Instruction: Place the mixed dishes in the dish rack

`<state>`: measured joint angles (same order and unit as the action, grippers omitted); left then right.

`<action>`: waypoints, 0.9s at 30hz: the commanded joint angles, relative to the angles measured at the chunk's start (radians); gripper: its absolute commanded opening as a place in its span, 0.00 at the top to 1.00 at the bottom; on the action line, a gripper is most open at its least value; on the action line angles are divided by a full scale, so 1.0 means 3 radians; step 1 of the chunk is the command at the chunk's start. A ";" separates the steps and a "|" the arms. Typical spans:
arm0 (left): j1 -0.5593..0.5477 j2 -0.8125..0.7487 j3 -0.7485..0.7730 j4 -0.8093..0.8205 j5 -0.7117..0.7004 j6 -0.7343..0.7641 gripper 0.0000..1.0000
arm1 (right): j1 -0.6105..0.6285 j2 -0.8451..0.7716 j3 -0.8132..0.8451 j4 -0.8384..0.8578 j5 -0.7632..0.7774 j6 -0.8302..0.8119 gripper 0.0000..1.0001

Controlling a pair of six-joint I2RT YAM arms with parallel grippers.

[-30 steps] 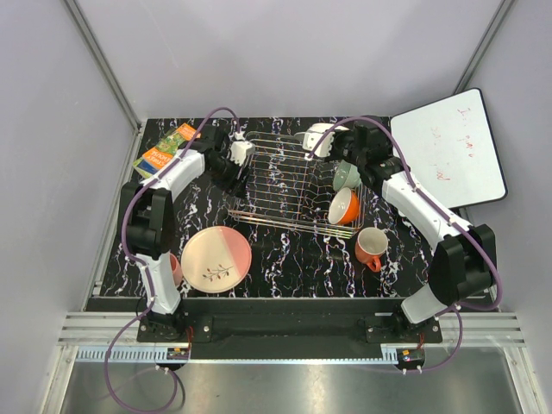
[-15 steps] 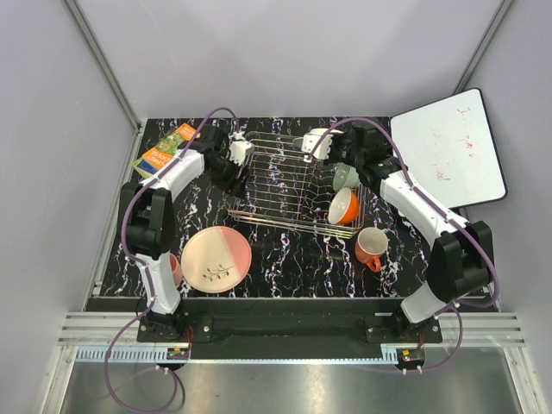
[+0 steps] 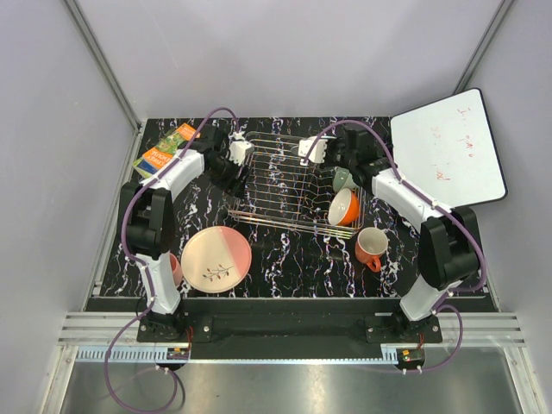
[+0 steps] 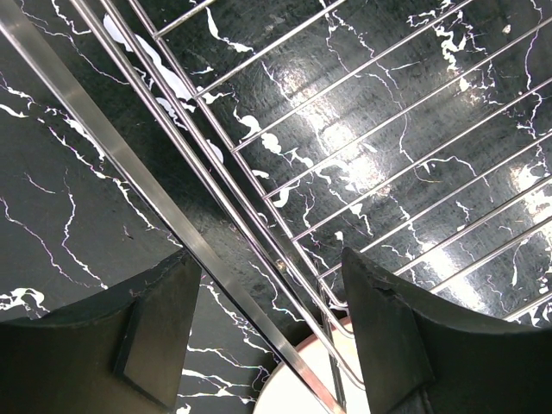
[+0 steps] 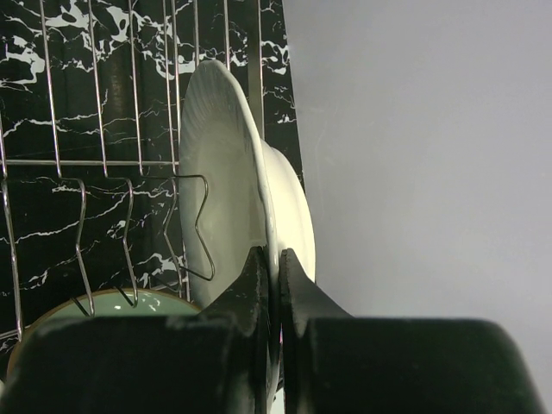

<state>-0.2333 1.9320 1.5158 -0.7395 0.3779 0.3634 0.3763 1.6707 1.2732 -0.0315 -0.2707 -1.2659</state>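
Observation:
The wire dish rack (image 3: 289, 185) stands mid-table. My right gripper (image 3: 313, 152) is shut on the rim of the white plate (image 3: 305, 148), held on edge over the rack's far right part; the right wrist view shows my gripper (image 5: 276, 254) pinching the plate (image 5: 228, 172). A pale green bowl (image 3: 345, 178) and an orange cup (image 3: 343, 207) lie in the rack's right end. My left gripper (image 3: 235, 172) is open astride the rack's left rim (image 4: 147, 181), holding nothing. The orange handled mug (image 3: 372, 247), pink-cream plate (image 3: 216, 259) and pink tumbler (image 3: 176, 269) sit on the table. The white plate is in view.
A white board (image 3: 448, 147) leans at the far right. An orange-green snack packet (image 3: 166, 148) lies at the far left corner. Grey walls close the back and sides. The left arm's base link hides part of the tumbler.
My right gripper has carried the white plate a little to the left along the rack's far side. The left gripper has stayed at the rack's left rim.

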 commanded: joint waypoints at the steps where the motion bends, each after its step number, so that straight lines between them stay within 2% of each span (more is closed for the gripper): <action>1: -0.0010 -0.0079 0.0056 0.0052 -0.0053 0.0052 0.30 | 0.0009 -0.0026 0.0010 0.0350 -0.0228 0.0083 1.00; 10: -0.0010 -0.0089 0.0056 0.0046 -0.0048 0.0072 0.30 | -0.0002 0.0071 -0.0117 0.0498 -0.0197 0.0216 1.00; 14: -0.0010 -0.0105 0.0045 0.0046 -0.0073 0.0088 0.30 | -0.0012 0.0117 -0.0189 0.0575 -0.0105 0.0262 0.89; 16: -0.0010 -0.0115 0.0045 0.0041 -0.0073 0.0103 0.30 | -0.0012 0.0112 -0.0255 0.0687 -0.0074 0.0328 0.78; 18: -0.0010 -0.0130 0.0035 0.0046 -0.0094 0.0108 0.30 | -0.0017 0.0092 -0.0286 0.0744 -0.0064 0.0354 0.73; 19: -0.0010 -0.0135 0.0040 0.0046 -0.0099 0.0113 0.30 | -0.0017 0.0076 -0.0312 0.0764 -0.0044 0.0359 0.68; 21: -0.0010 -0.0145 0.0040 0.0041 -0.0114 0.0108 0.30 | -0.0022 0.0051 -0.0347 0.0841 -0.0003 0.0364 0.53; 22: -0.0010 -0.0146 0.0045 0.0041 -0.0109 0.0113 0.29 | -0.0022 0.0005 -0.0378 0.0882 0.0012 0.0374 0.37; 27: -0.0010 -0.0197 0.0158 -0.0040 -0.0145 0.0098 0.26 | -0.0017 -0.0271 -0.0389 0.0887 0.0109 0.0415 0.12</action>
<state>-0.2333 1.9316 1.5166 -0.7429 0.3561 0.3782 0.3721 1.6871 1.1564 0.1722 -0.2668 -1.1633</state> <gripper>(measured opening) 0.728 0.808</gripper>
